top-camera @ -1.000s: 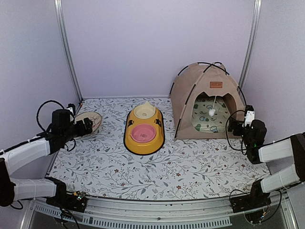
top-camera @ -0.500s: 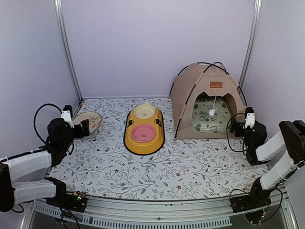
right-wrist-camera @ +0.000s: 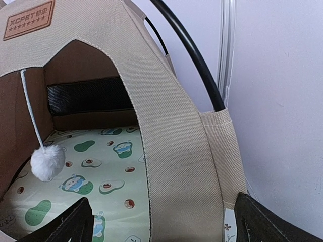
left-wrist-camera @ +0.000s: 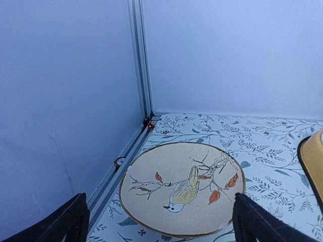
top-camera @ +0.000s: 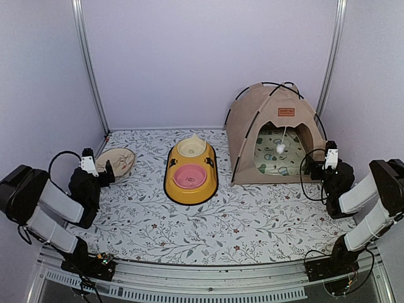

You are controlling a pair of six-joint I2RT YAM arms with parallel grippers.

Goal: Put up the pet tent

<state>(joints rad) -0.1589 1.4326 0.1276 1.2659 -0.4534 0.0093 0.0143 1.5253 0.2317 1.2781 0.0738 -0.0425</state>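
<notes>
Soft, even light fills the top view: the pale lilac walls (top-camera: 208,57) carry no hard shadows, and only a faint dark rim sits beneath the yellow double-bowl plastic feeder (top-camera: 190,173) at centre. The tan fabric dome tent (top-camera: 252,123), right of centre, is dimmer inside its doorway. The aluminium frame posts (top-camera: 88,63) slant outward toward the upper corners. The left wrist view has a cool blue cast and looks slightly soft; black fingers (left-wrist-camera: 55,224) in its lower corners are dark and blurred. The right wrist view renders the tent's weave crisply, the wall bright at the right edge.
</notes>
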